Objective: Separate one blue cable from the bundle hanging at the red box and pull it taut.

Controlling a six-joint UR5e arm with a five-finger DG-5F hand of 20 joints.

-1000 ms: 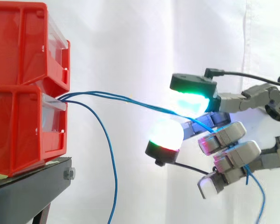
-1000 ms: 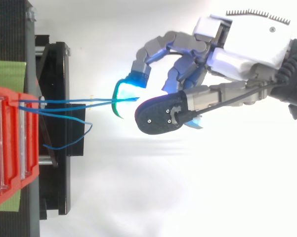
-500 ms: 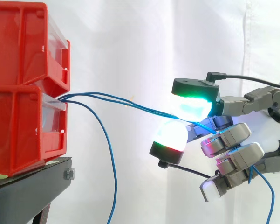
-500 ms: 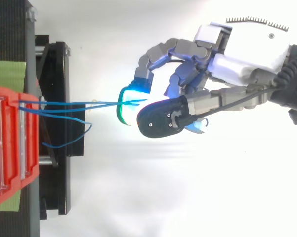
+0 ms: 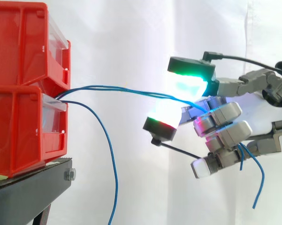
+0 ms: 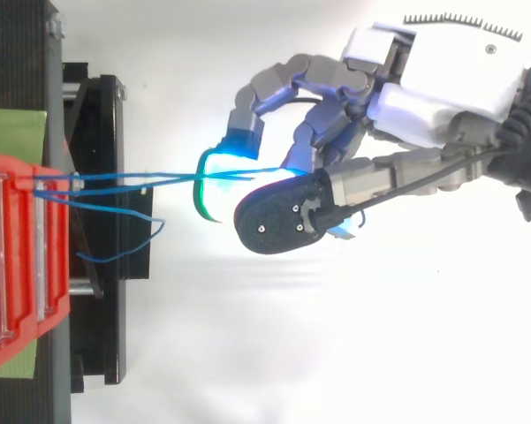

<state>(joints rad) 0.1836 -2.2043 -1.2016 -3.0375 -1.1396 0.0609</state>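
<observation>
Apparently two blue cables (image 5: 108,87), not one, run from the gap between the stacked red bins (image 5: 19,131) at frame left to the robot hand (image 5: 220,126) at right, which pinches them between its curled, glowing pads (image 5: 190,86). They lie nearly level across mid-frame, their loose ends dangling at lower right. A third strand (image 5: 116,173) hangs free beside the black stand (image 5: 33,187). Pulling now would likely tauten both strands together, or let them slip.
</observation>
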